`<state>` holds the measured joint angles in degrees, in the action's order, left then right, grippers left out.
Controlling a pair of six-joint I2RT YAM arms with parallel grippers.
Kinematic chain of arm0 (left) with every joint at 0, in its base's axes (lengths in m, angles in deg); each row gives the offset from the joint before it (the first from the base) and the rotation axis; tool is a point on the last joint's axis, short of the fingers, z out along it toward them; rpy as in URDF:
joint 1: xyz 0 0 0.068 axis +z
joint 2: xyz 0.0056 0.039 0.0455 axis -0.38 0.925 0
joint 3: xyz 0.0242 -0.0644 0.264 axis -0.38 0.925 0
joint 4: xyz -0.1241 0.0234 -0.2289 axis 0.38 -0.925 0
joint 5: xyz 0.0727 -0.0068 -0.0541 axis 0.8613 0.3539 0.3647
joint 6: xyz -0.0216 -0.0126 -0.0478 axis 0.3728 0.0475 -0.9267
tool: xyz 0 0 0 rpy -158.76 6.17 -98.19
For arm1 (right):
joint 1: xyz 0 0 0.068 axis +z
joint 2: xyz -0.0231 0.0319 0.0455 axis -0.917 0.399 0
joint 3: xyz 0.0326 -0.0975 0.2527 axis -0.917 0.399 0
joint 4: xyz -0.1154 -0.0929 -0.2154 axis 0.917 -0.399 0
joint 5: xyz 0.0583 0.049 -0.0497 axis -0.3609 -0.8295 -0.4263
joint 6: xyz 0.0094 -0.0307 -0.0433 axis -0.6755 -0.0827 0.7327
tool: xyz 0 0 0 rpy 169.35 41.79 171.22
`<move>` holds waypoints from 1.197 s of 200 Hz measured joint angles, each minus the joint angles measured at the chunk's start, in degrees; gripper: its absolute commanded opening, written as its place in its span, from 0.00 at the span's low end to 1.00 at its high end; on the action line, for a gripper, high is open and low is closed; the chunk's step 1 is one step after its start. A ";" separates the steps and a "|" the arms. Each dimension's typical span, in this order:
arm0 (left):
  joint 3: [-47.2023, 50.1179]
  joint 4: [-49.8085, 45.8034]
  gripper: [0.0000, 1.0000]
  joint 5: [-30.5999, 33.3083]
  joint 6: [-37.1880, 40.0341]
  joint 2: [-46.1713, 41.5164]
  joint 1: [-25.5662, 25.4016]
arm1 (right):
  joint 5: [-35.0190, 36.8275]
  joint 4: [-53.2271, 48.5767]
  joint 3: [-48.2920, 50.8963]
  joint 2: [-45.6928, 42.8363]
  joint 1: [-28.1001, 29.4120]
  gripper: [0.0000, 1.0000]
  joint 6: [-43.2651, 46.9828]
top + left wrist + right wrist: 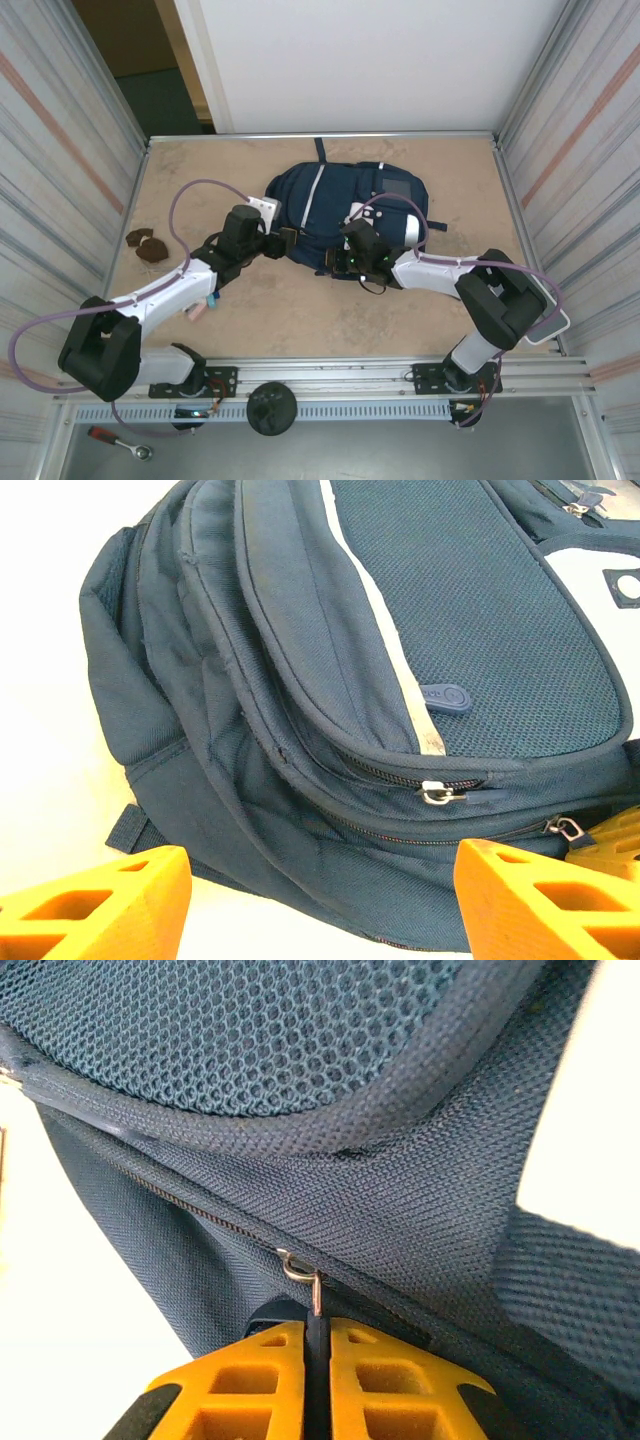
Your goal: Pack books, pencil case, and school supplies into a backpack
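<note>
Seen from above, the backpack [340, 215] lies flat on the far middle of the bench [420, 310]. The left jaws are at its near left corner. The right jaws are at its near edge, closer to the middle, up against the fabric. Small school supplies [203, 306], pink and blue, lie beside the left arm [165, 285], and brown lumps [147, 245] sit near the left wall.

From the left wrist, the two orange fingers [110, 905] stand wide apart with nothing between them, just short of the backpack's side. A metal slider [440, 793] sits on one of the bag's zips, below a white stripe [385, 630].

From the right wrist, the orange fingers [260, 1380] are pressed together. They pinch the zip pull [312, 1290], which hangs from a zip under the mesh panel [250, 1040].
</note>
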<state>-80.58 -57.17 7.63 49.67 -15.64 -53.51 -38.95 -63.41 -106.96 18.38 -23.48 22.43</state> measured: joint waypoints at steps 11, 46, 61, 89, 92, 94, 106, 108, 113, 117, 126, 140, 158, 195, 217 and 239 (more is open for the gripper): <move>0.00 0.02 0.70 0.09 0.02 0.02 0.00 | 0.22 -0.22 0.09 -0.52 0.00 0.06 0.17; -0.02 1.51 0.70 0.61 0.02 2.03 0.11 | 1.07 -0.85 1.75 -2.91 0.00 0.03 0.44; -0.26 2.16 0.70 0.70 0.07 4.90 0.52 | 1.70 -1.03 3.06 -3.80 -0.26 0.03 0.46; -1.44 3.02 0.70 0.87 0.04 11.06 2.21 | 2.01 -1.90 4.85 -5.51 -1.51 0.03 0.46; -1.70 3.06 0.70 0.96 0.04 11.82 2.40 | 2.05 -1.95 5.03 -5.70 -1.64 0.03 0.46; -1.86 3.06 0.70 1.03 0.04 12.11 2.49 | 2.10 -1.95 5.14 -5.79 -1.70 0.03 0.44; -2.82 3.26 0.70 1.03 0.04 14.29 3.28 | 2.14 -2.23 5.97 -6.73 -2.27 0.03 0.46; -2.93 3.28 0.70 1.01 0.04 14.47 3.37 | 2.14 -2.27 6.10 -6.86 -2.36 0.03 0.46; -3.32 3.41 0.69 1.01 0.04 15.28 3.72 | 2.14 -2.36 6.49 -7.32 -2.64 0.03 0.48; -3.56 3.48 0.69 0.98 0.04 15.69 3.89 | 2.19 -2.49 6.80 -7.72 -2.89 0.03 0.48; -4.15 3.58 0.69 0.98 0.02 16.76 4.42 | 2.19 -2.78 7.39 -8.55 -3.39 0.03 0.59; -4.66 4.11 0.68 0.94 0.00 17.97 5.14 | 2.16 -3.43 8.07 -9.77 -4.22 0.03 0.63; -4.85 4.74 0.68 0.94 -0.02 19.02 5.84 | 1.81 -4.04 9.03 -11.26 -5.62 0.03 0.98; -4.85 5.35 0.68 -0.31 -0.17 19.85 6.19 | -0.92 -4.24 10.40 -14.01 -7.67 0.19 2.97; -4.57 5.75 0.68 -0.72 -0.79 18.51 6.62 | -2.25 -6.14 10.69 -16.13 -8.52 0.35 5.44; -2.51 6.10 0.69 -0.55 -1.84 12.90 6.62 | -3.96 -8.81 10.88 -20.68 -9.77 0.42 7.67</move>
<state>-83.10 -51.08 7.08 47.83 -2.75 -46.89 -42.91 -72.22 -96.07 -2.30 -33.25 30.10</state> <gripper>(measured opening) 0.686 0.398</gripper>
